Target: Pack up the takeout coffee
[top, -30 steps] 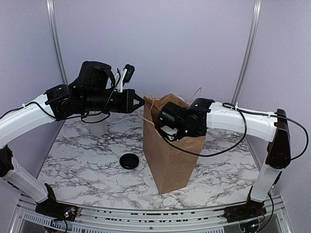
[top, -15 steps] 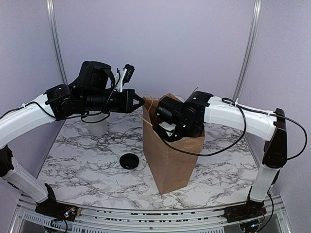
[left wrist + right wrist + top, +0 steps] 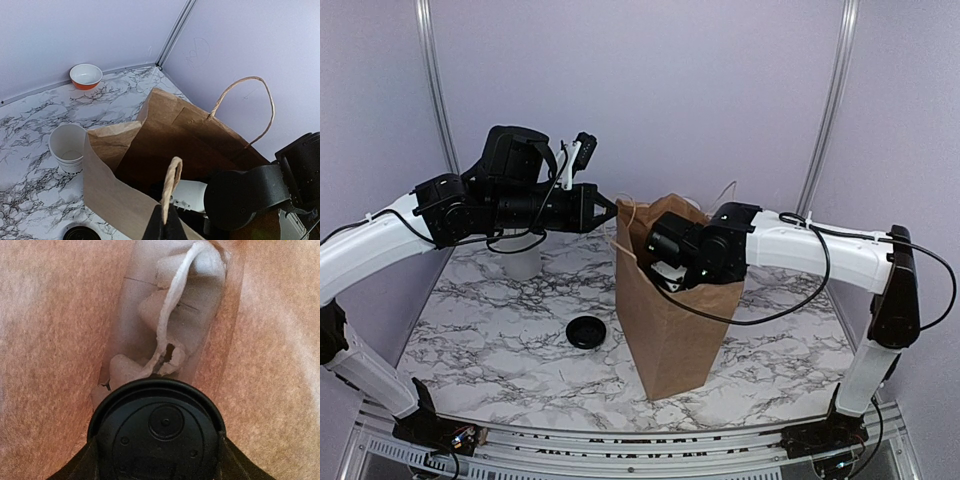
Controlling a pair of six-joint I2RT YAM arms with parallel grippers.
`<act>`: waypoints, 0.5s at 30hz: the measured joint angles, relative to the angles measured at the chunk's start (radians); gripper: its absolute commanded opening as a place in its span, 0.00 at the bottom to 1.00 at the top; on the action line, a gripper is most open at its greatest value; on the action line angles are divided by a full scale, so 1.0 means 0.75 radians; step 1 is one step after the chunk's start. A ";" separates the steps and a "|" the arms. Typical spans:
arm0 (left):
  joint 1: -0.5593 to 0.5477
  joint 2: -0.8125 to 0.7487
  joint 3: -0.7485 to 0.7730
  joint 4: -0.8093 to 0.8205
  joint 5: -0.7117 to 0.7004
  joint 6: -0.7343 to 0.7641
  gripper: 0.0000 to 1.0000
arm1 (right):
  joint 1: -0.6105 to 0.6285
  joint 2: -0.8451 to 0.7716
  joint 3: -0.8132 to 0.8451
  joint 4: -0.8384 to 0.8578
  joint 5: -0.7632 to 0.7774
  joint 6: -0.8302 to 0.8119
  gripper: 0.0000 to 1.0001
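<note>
Inside the brown bag (image 3: 670, 320), the right gripper (image 3: 157, 467) is clamped on the sides of the coffee cup (image 3: 159, 432). Cup is upright, its axis pointing straight down at the bag floor; can't tell if it touches. Meanwhile the left gripper (image 3: 165, 229) pinches the near handle (image 3: 171, 182), holding the mouth open.

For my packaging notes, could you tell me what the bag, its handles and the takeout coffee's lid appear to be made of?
Bag: brown kraft paper, matte, with creased folds.
Handles: probably twisted paper cord, judging by the ribbed twist.
Takeout coffee's lid: black plastic, smooth with a slight sheen and moulded rings.
</note>
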 measured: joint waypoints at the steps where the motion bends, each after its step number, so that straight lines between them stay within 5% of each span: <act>1: 0.001 0.000 0.000 0.000 0.001 0.000 0.00 | 0.000 0.001 0.000 0.000 0.001 0.001 0.58; 15: 0.003 0.000 0.000 0.000 0.002 0.000 0.00 | 0.005 0.048 0.114 -0.091 0.004 0.005 0.73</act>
